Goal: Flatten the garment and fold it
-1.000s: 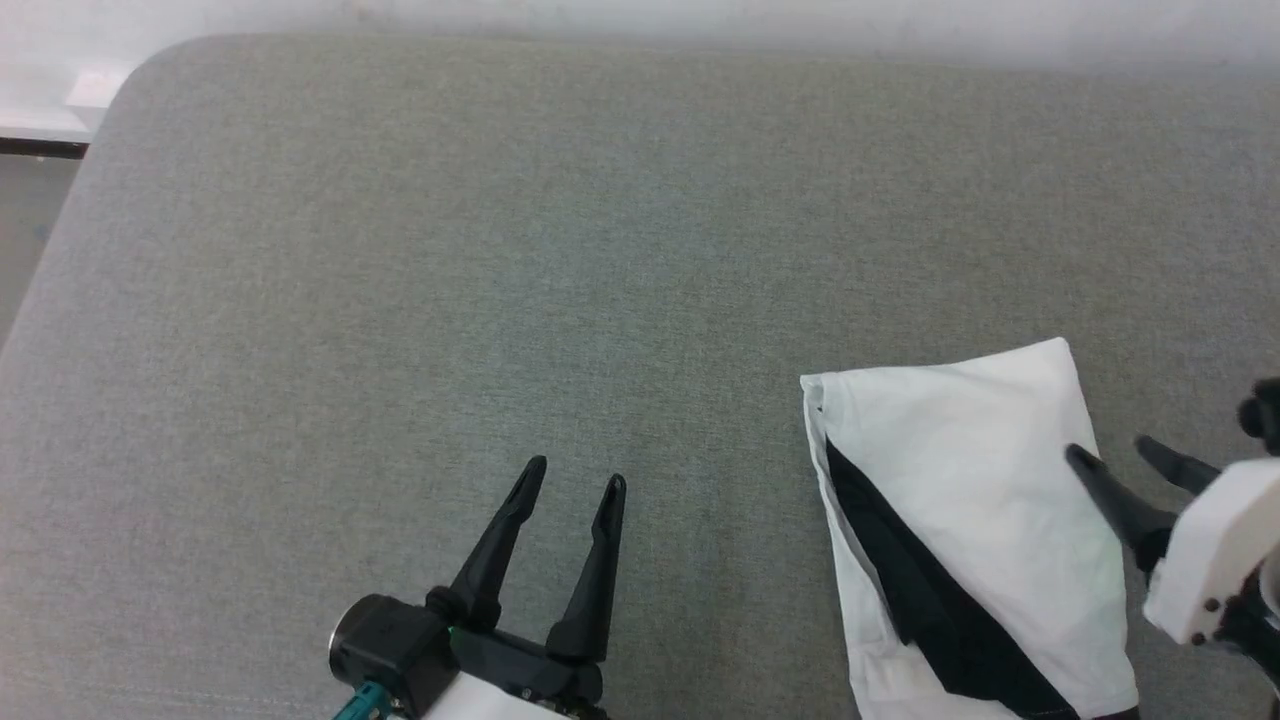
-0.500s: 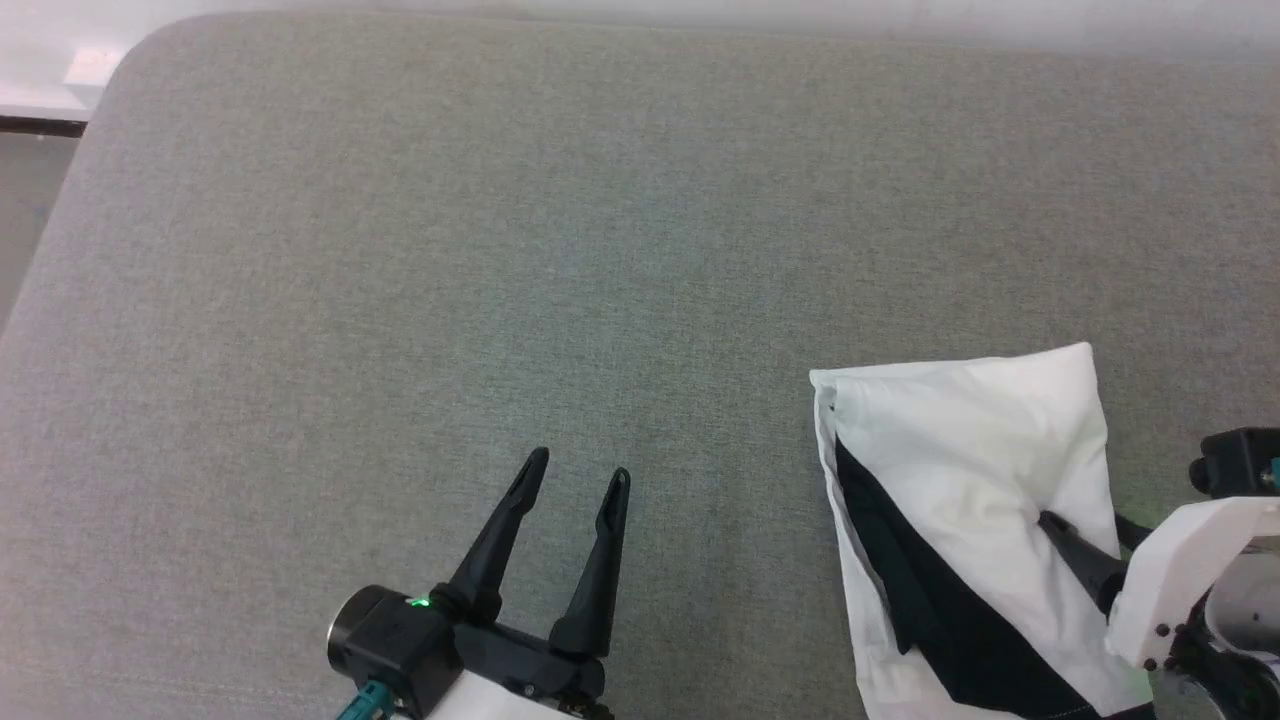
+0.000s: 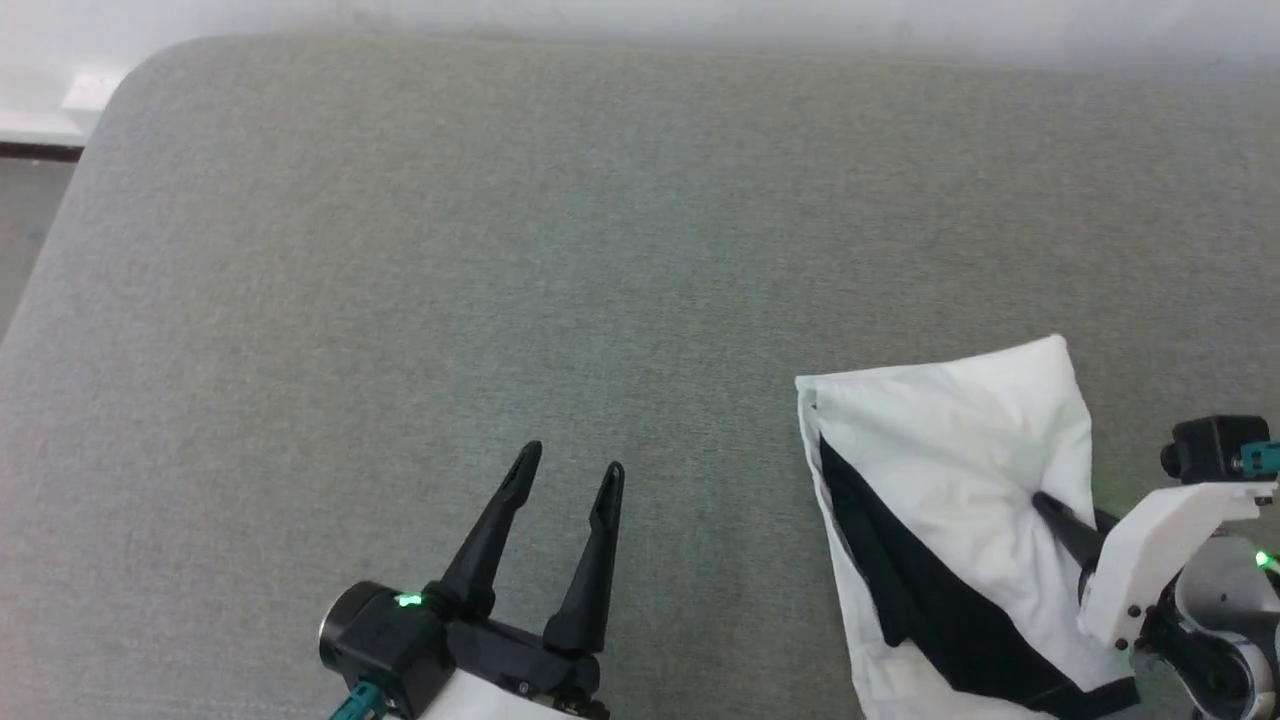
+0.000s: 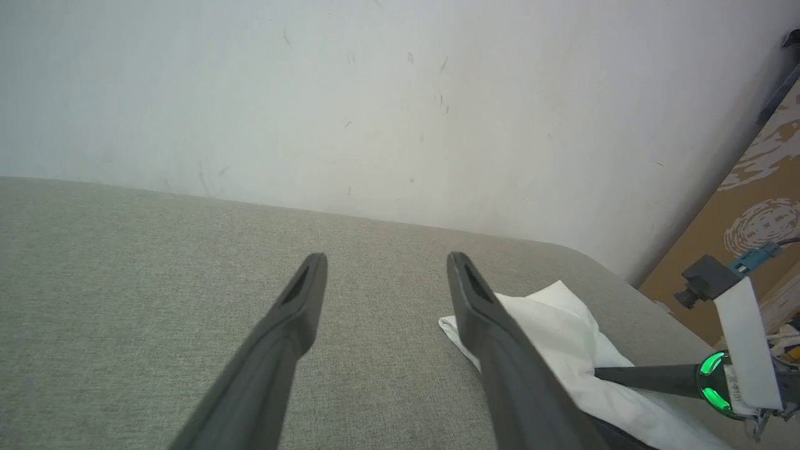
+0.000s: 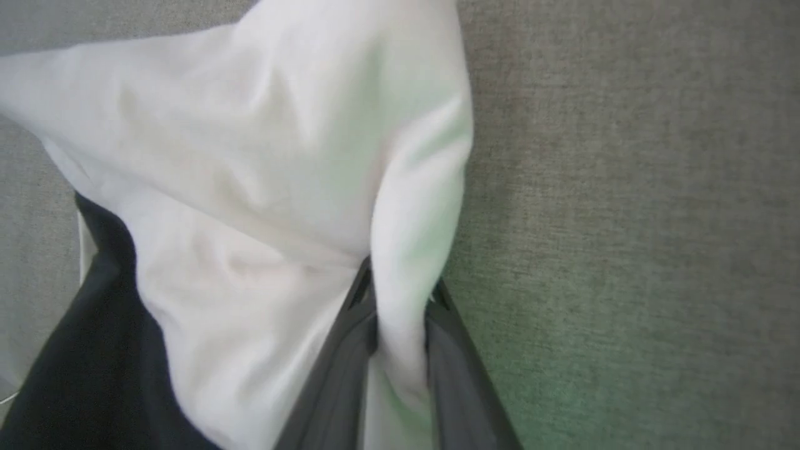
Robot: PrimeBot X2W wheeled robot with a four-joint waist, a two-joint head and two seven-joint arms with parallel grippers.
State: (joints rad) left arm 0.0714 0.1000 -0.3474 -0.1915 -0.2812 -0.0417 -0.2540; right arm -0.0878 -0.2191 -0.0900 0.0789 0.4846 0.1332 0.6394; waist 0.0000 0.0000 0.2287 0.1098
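**A:** What is the right hand [image 5: 400,292] doing?

**B:** It is pinching. Its two dark fingers [image 5: 340,369] press from either side on a raised ridge of white cloth, and the cloth is bunched up between them.

**A:** Which cloth?

**B:** The garment [image 3: 950,450]. The pinch sits near its right edge, about halfway along, and wrinkles run out from that spot across the white.

**A:** How does the garment lie?

**B:** It is folded into a compact, roughly four-sided bundle with white on top. A black sleeve [image 3: 900,570] runs slantwise down its left side, and a thin white layer shows under that. It rests on the grey fabric surface [image 3: 500,250], towards the near right part of it in the head view, and its lower end runs off the bottom of that view.

**A:** And the left hand [image 3: 571,462]?

**B:** Its fingers are spread wide with nothing between them. It is over bare grey fabric to the left of the garment, apart from it, with its fingers pointing away from the robot.

**A:** Anything further out?

**B:** The grey surface has a rounded far-left corner. Behind it stands a pale wall [image 4: 375,94] with small scuffs. In the left wrist view a brown board with pale markings [image 4: 756,200] leans at the far right.
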